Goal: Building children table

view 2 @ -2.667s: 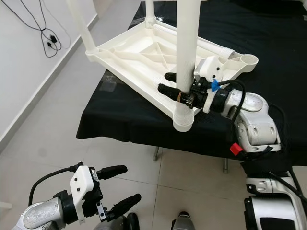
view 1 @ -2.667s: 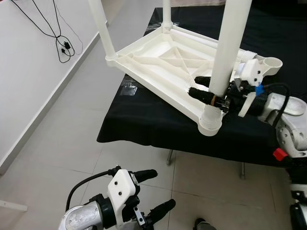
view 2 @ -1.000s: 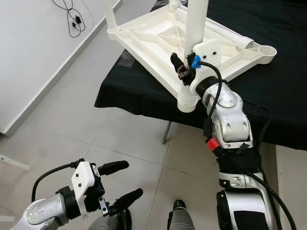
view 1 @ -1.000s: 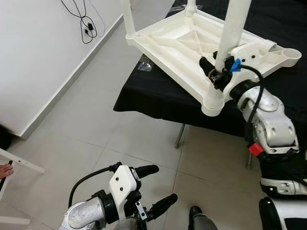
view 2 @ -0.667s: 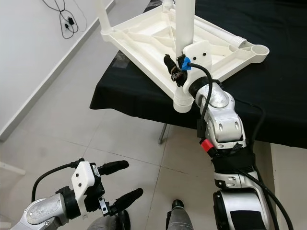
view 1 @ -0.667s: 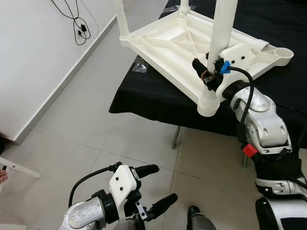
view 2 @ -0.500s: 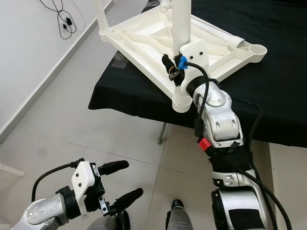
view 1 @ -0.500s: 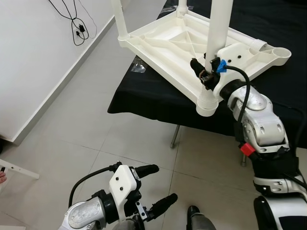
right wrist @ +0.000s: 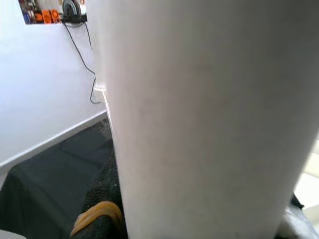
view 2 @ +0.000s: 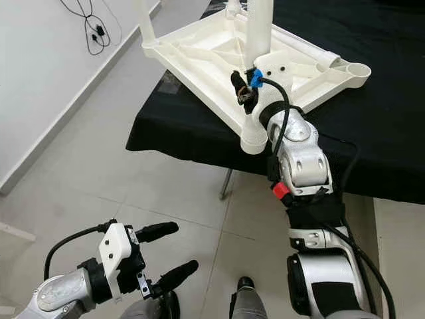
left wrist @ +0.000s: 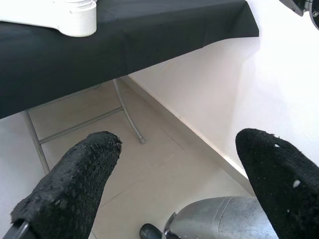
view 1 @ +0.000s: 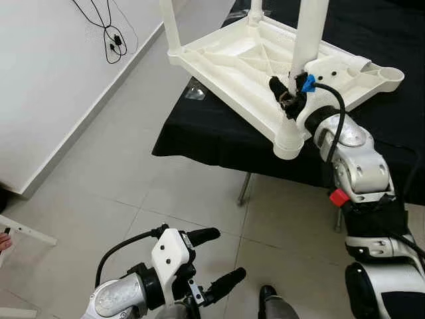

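Note:
A white plastic children's table (view 1: pixel 226 60) lies upside down on a black-clothed table (view 1: pixel 219 143), its legs pointing up. My right gripper (view 1: pixel 289 100) is shut on the nearest leg (view 1: pixel 311 26), just above the corner socket (view 1: pixel 287 143) at the cloth's front edge. In the right wrist view that leg (right wrist: pixel 199 119) is right against the camera, with one black finger (right wrist: pixel 102 199) beside it. My left gripper (view 1: pixel 222 256) hangs low over the floor tiles, open and holding nothing; its fingers (left wrist: pixel 75 179) stand wide apart.
The far right corner socket (view 1: pixel 392 70) of the table stands without a leg. A white wall with hanging cables (view 1: pixel 109 40) runs along the left. A person's hand (view 1: pixel 3 242) and a white bar (view 1: pixel 26 232) are at the left edge. Metal table legs (left wrist: pixel 124 114) stand under the cloth.
The whole view has shifted as I move, so my right arm now reaches up from the front. The right gripper has stayed on the leg. The left gripper has not changed.

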You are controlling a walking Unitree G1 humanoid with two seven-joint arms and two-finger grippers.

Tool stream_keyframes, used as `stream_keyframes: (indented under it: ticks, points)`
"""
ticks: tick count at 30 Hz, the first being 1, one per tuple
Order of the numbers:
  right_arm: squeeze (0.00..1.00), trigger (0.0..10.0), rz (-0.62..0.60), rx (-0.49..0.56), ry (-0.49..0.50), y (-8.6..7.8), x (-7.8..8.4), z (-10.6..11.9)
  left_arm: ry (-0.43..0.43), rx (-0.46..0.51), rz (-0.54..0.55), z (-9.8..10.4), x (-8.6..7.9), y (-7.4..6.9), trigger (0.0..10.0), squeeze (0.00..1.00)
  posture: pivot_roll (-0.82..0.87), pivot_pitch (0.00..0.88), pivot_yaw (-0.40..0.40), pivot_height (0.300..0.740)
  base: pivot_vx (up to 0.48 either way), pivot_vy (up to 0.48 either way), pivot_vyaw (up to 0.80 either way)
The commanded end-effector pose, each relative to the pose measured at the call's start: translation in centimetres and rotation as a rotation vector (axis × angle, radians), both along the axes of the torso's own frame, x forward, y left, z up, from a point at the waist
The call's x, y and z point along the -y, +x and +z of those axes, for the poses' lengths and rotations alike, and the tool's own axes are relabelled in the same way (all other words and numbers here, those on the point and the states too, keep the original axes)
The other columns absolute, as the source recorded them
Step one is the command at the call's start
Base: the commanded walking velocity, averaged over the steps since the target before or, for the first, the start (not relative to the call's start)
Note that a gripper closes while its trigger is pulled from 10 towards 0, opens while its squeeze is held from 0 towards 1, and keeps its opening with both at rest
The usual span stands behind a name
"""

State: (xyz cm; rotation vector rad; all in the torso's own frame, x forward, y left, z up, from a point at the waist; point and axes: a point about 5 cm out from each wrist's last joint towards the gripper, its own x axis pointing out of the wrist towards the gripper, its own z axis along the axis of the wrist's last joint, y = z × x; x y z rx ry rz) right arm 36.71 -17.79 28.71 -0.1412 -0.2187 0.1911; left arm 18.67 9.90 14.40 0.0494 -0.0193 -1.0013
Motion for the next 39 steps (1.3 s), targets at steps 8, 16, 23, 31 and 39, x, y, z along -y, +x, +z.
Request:
stream_keyframes:
  ticks: [8, 16, 23, 31, 39]
  points:
    - [0.00, 10.0, -0.005, -0.004, 0.096, 0.5, 1.2, 0.2, 0.014, -0.028, 0.010, -0.8, 0.0, 0.0, 10.0, 0.00, 0.00, 0.252, 0.085, 0.740, 0.000, 0.000, 0.00]
    - [0.00, 10.0, 0.031, 0.050, 0.119, 0.4, 1.1, 1.3, 0.011, -0.026, 0.010, -0.8, 0.1, 0.0, 10.0, 0.00, 0.00, 0.254, 0.084, 0.740, 0.000, 0.000, 0.00]
    - [0.00, 10.0, 0.063, 0.094, 0.146, 0.2, 1.0, 2.5, 0.007, -0.026, 0.010, -0.8, 0.2, 0.1, 10.0, 0.00, 0.00, 0.258, 0.082, 0.740, 0.000, 0.000, 0.00]
    - [0.00, 10.0, 0.085, 0.142, 0.145, -0.1, 1.0, 4.0, 0.004, -0.027, 0.011, -0.8, 0.2, 0.1, 10.0, 0.00, 0.00, 0.261, 0.083, 0.740, 0.000, 0.000, 0.00]
    - [0.00, 10.0, 0.103, 0.183, 0.130, -0.5, 0.8, 5.4, 0.004, -0.029, 0.009, -0.8, 0.1, 0.1, 10.0, 0.00, 0.00, 0.260, 0.084, 0.740, 0.000, 0.000, 0.00]
